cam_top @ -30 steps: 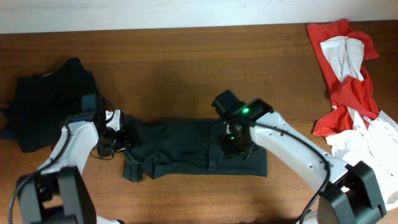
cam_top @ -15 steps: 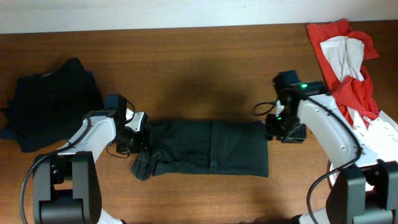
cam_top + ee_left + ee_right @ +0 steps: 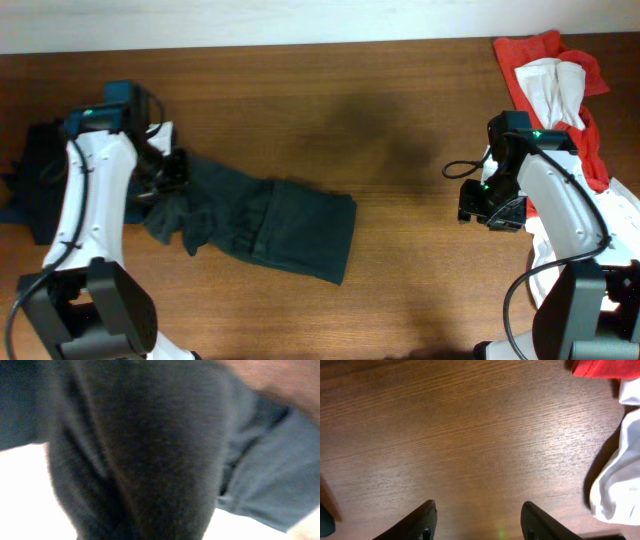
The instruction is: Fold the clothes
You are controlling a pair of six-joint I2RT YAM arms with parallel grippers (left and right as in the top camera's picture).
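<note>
As the left end effector [image 3: 172, 172] holds it, the garment [image 3: 290, 225] slants down-right.

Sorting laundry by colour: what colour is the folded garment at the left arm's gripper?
Dark grey-green, plain; the folded fabric garment shows best in the overhead view.

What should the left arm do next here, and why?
Probably carry the held end of the folded dark garment right, over the rest of it, then release. The left gripper appears to grip its bunched end beside the dark pile, while most of it trails on the table. The right gripper is open and well away.
</note>
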